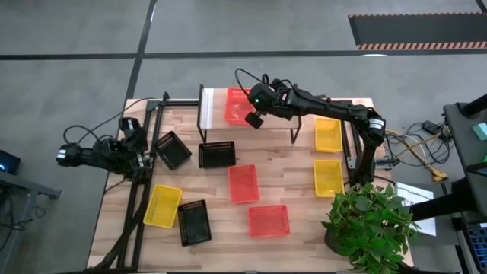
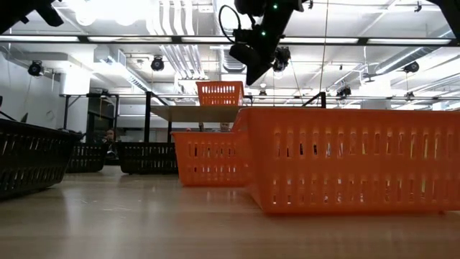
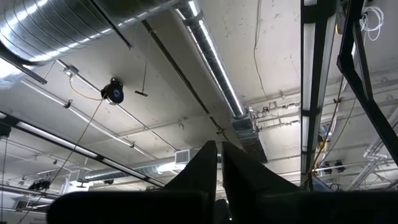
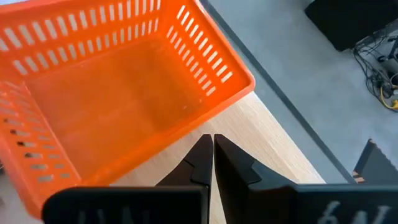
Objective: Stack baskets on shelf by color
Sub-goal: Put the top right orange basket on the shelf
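One red-orange basket (image 1: pixel 236 105) (image 4: pixel 112 93) sits bottom-down on the shelf (image 1: pixel 213 106) (image 2: pixel 194 113), near its left part. My right gripper (image 1: pixel 255 119) (image 4: pixel 212 149) hovers over the shelf plank (image 4: pixel 267 143) just beside this basket's rim, shut and empty; in the low view my right gripper (image 2: pixel 253 68) hangs above the shelf. My left gripper (image 3: pixel 218 155) is shut, points at the ceiling, and its arm (image 1: pixel 106 154) waits at the table's left edge. Two more red-orange baskets (image 1: pixel 243 183) (image 1: pixel 268 221) lie on the table.
Black baskets (image 1: pixel 173 149) (image 1: pixel 216 154) (image 1: pixel 193 222) and a yellow one (image 1: pixel 163 205) lie on the table's left half; two yellow ones (image 1: pixel 328 134) (image 1: pixel 328 176) lie on the right. A potted plant (image 1: pixel 369 224) stands at the near right corner. The shelf's right part is bare.
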